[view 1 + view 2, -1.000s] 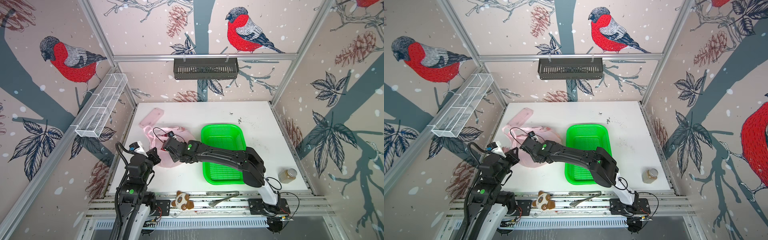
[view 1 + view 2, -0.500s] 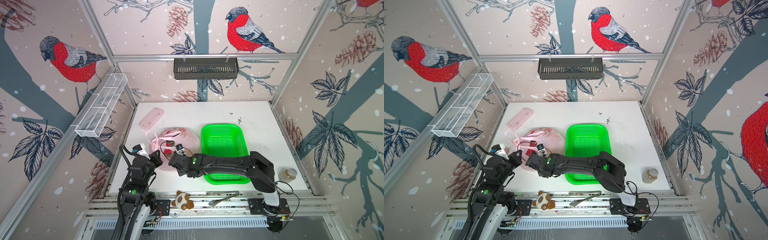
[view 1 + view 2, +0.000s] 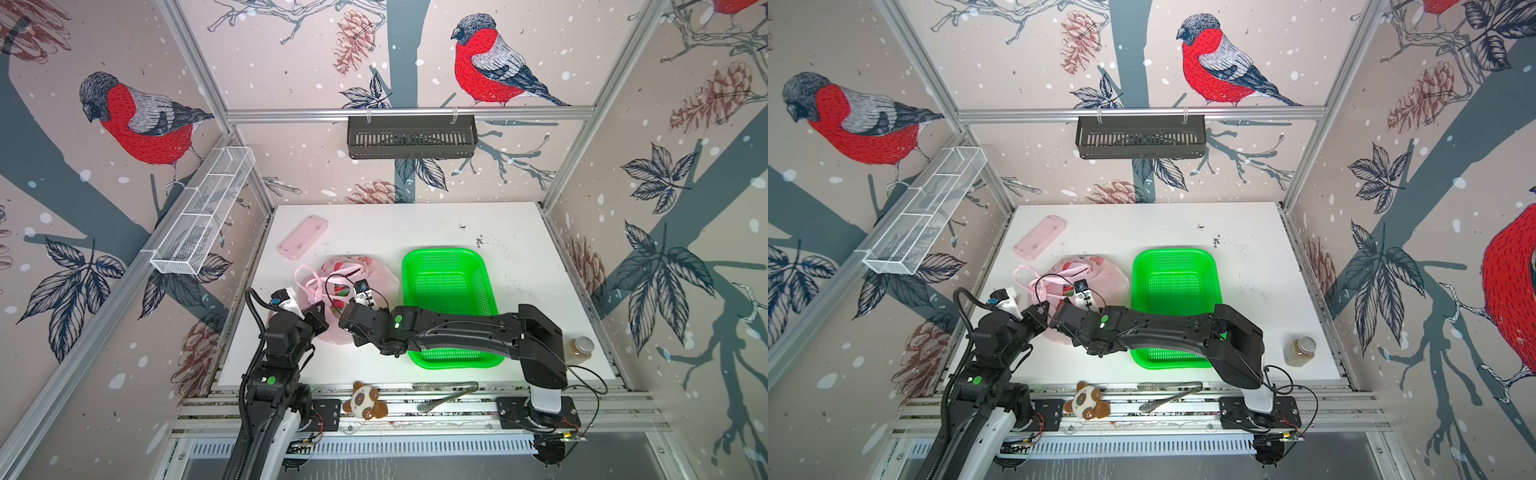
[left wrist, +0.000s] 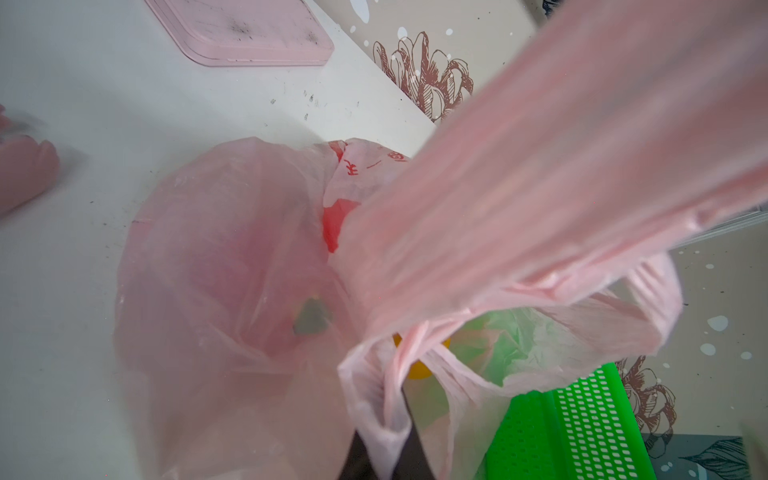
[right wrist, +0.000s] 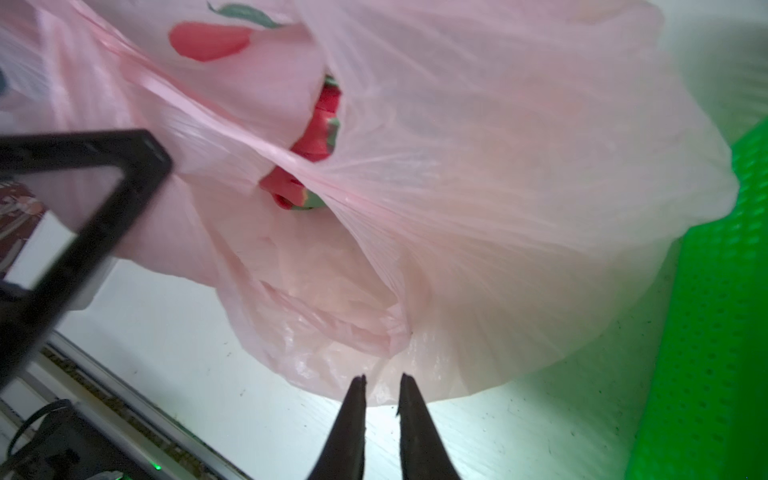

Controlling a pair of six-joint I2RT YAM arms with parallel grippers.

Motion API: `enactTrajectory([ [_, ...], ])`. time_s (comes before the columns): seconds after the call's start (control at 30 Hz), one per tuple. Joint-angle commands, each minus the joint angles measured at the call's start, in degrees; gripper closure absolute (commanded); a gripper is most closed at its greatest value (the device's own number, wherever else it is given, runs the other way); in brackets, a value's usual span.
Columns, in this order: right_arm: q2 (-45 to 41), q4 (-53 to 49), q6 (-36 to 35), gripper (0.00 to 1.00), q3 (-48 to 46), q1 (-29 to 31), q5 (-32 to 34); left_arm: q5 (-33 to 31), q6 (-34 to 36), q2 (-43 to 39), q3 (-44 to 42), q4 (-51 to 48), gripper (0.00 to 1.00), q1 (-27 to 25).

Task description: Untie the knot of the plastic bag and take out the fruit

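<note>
The left gripper (image 4: 384,442) is clamped on a strand of the plastic bag (image 3: 376,276) beside the green basket (image 3: 440,252), and the right gripper (image 5: 382,379) stands slightly apart at the bag's lower edge, so a hard pull may tear the film and spill the fruit (image 5: 316,137) inside.

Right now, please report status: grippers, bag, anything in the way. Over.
Left gripper shut on bag. Right gripper slightly open at bag's edge. Fruit inside bag. Basket beside bag, nothing blocking.

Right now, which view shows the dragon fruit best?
The right wrist view: the dragon fruit shows bare, red with green tips, through a gap in the bag. The left wrist view gives a pink blur behind plastic; both top views, a small red patch.
</note>
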Motion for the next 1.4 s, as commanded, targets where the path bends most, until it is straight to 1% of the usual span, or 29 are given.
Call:
enactTrajectory([
  [0.0, 0.8, 3.6, -1.3, 0.83, 1.0, 0.4, 1.4, 1.2, -1.2, -0.7, -0.6, 3.0, 1.00, 0.0],
  [0.2, 6.0, 9.5, -0.4, 0.86, 3.8, 0.6, 4.6, 2.6, -2.5, -3.5, -1.1, 2.4, 1.00, 0.0],
  [0.37, 8.5, 14.7, 1.5, 0.87, 4.0, 0.2, 8.1, 4.3, -3.2, -4.8, -2.0, 2.3, 1.00, 0.0],
  [0.5, 9.6, 20.1, 1.9, 0.87, 3.6, -0.4, 9.4, 4.8, -3.4, -5.2, -2.2, 2.4, 1.00, -0.1],
  [0.7, 13.5, 22.3, 4.5, 0.86, 8.3, -1.1, 10.7, 4.7, -3.9, -6.2, -2.7, 2.7, 1.00, 0.1],
  [0.8, 14.7, 23.2, 5.8, 0.86, 9.5, -1.2, 12.7, 4.8, -4.0, -6.7, -2.9, 2.6, 1.00, 0.0],
  [0.9, 14.7, 22.5, 7.6, 0.86, 9.6, -1.5, 17.4, 4.8, -4.0, -7.0, -3.1, 2.4, 1.00, 0.1],
  [1.0, 13.3, 18.2, 11.0, 0.86, 9.2, -1.7, 23.0, 4.9, -4.1, -7.0, -3.2, 2.6, 1.00, 0.0],
  [1.1, 10.8, 16.4, 13.2, 0.84, 6.3, -1.7, 28.0, 5.2, -4.1, -6.7, -3.7, 3.3, 1.00, 0.0],
  [1.2, 9.3, 12.3, 16.2, 0.83, 5.3, -2.2, 30.1, 5.8, -4.5, -6.3, -4.6, 4.6, 1.00, 0.0],
  [1.27, 8.7, 8.9, 18.5, 0.83, 4.8, -2.8, 30.7, 6.3, -4.8, -6.1, -5.1, 5.5, 1.00, 0.0],
  [1.37, 6.8, 6.5, 21.3, 0.83, 2.2, -3.2, 31.0, 6.4, -4.7, -5.7, -5.1, 5.9, 1.00, 0.1],
])
